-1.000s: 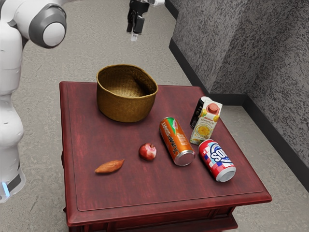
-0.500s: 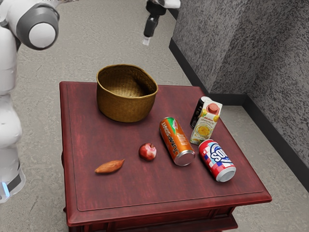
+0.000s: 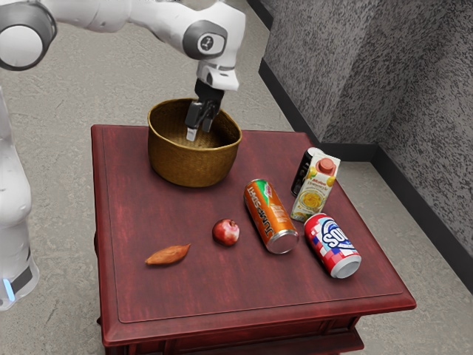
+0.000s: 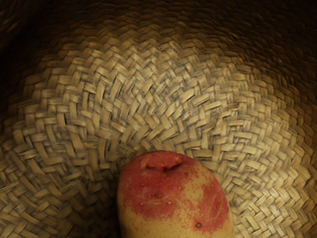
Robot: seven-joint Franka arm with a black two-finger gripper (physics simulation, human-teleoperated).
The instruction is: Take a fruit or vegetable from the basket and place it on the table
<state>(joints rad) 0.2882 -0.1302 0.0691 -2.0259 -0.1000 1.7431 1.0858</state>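
Three cans point(image 3: 271, 216), one carton point(image 3: 315, 190), basket point(image 3: 194, 164), table point(image 3: 222, 292), potato point(image 4: 173, 198), sweet potato point(image 3: 168, 255), round red fruit point(image 3: 226, 232): one each.

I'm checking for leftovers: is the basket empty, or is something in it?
Not empty: with the tool inside the basket, a red-and-yellow potato shows against its weave.

Produce point(image 4: 173, 198) in basket point(image 3: 194, 164) — apple point(image 3: 226, 232) between sweet potato point(image 3: 168, 255) and nearest can point(image 3: 269, 214) — all on table point(image 3: 222, 296).
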